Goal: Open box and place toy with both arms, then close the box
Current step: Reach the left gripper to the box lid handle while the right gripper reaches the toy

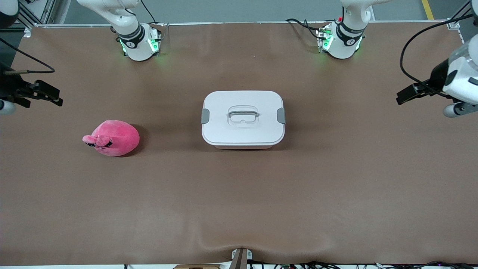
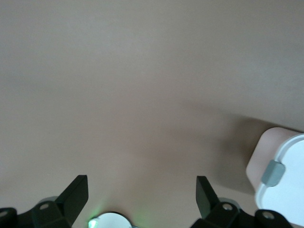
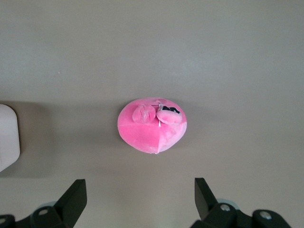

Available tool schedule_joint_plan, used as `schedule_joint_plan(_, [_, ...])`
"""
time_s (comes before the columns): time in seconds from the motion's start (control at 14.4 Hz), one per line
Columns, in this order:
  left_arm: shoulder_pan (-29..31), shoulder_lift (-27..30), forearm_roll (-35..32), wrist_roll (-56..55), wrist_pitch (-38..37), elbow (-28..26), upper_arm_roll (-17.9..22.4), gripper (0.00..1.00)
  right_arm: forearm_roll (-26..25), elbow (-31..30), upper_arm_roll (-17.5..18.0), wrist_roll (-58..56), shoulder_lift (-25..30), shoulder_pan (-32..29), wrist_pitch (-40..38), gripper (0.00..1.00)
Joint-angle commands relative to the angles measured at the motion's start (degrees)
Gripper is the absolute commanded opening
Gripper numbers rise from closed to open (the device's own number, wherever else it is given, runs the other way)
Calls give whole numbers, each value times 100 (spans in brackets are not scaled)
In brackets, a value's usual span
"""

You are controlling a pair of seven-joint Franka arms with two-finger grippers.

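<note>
The box (image 1: 242, 117) stands mid-table, its white lid on, with grey clips at both short ends and a recessed centre handle. The hot-pink plush toy (image 1: 112, 138) lies on the mat toward the right arm's end, well apart from the box. My right gripper (image 1: 50, 95) hangs open and empty over the right arm's end of the table; its wrist view shows the toy (image 3: 152, 126) between the open jaws (image 3: 138, 184) and a box corner (image 3: 7, 137). My left gripper (image 1: 407, 95) hangs open and empty over the left arm's end (image 2: 141, 183), with a clip end of the box (image 2: 285, 190) beside it.
A brown mat (image 1: 239, 194) covers the table. The two green-lit arm bases (image 1: 140, 43) (image 1: 340, 41) stand along the edge farthest from the front camera. A small clamp (image 1: 241, 257) sits at the nearest edge. Cables trail off both ends.
</note>
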State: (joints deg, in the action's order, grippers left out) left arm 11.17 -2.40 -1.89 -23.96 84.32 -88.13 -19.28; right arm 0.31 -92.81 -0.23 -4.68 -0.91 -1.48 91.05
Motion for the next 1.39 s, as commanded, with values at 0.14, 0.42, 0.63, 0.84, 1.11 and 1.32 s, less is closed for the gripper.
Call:
schedule_joint_plan(0.14, [0, -181, 74, -1153, 207, -10, -645, 100, 13, -26, -3, 28, -505, 323, 360, 100])
schedule_joint_plan(0.42, [-9, -287, 74, -2872, 576, -239, -1550, 100, 13, -139, -12, -112, -972, 218, 510, 100])
schedule_joint_plan(0.63, [-490, -699, -31, -4691, 875, -292, -2062, 100, 40, -728, -12, -376, -973, 183, 1151, 100])
schedule_joint_plan(0.84, [-1333, -1173, -363, -6353, 1270, -292, -2062, 98, 75, -1273, -21, -174, -990, 191, 1555, 100])
schedule_joint_plan(1.11, [-2240, -1876, -1145, -8375, 1920, -240, -2062, 83, 84, -1318, -21, -165, -1218, 130, 1732, 92])
schedule_joint_plan(1.32, [-2688, -2342, -1665, -9528, 2378, -213, -2044, 83, 84, -1327, -21, -165, -1403, 60, 1750, 75])
